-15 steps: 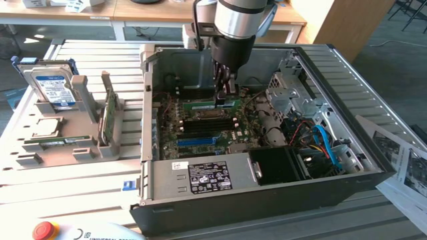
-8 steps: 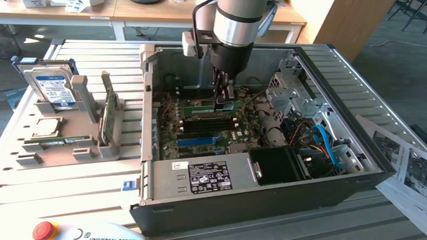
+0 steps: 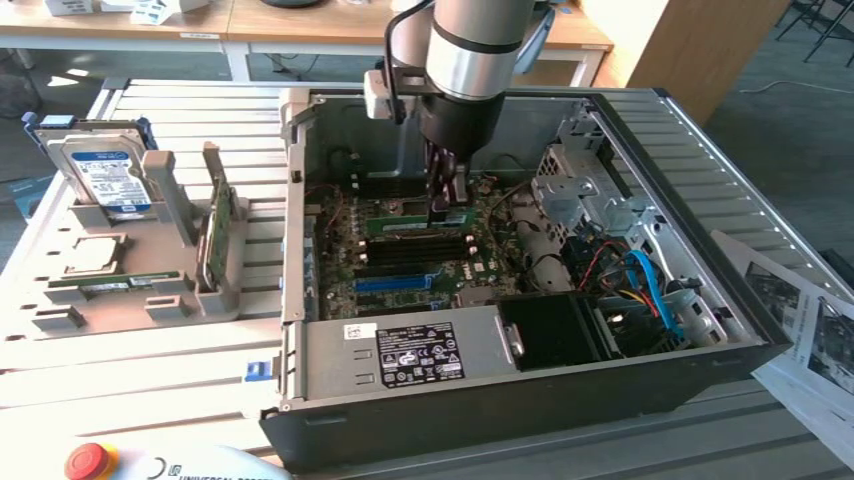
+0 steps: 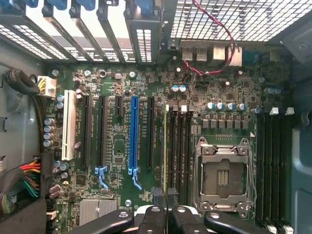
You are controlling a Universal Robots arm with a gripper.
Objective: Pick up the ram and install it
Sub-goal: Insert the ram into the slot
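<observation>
An open computer case (image 3: 534, 405) lies on its side on a slatted metal table (image 3: 174, 110), and the robot arm (image 3: 474, 50) reaches straight down into the middle of the case. The gripper (image 3: 450, 212) (image 4: 166, 191) has its two black fingers (image 4: 158, 200) drawn almost together, pinching the thin top edge of the ram (image 3: 400, 222) (image 4: 165, 146) partway along. The ram, a long narrow green stick, stands on edge in a memory slot on the motherboard (image 3: 400, 300) (image 4: 117, 161), deep inside the case and about midway between its long walls; from the wrist camera it shows as a fine pale-green line running away from the fingertips. Whether it is pressed fully home in the slot cannot be told. A long blue slot (image 4: 134, 134) and an open processor socket (image 4: 222, 175) share that floor of the case, and a labelled power supply (image 3: 400, 355) fills the case's near corner. Outside the case, on the exterior view's left, a grey holder (image 3: 200, 300) carries a hard drive (image 3: 107, 175), a broader green card (image 3: 214, 235) standing on edge, and a second green stick (image 3: 114, 283) lying flat.
</observation>
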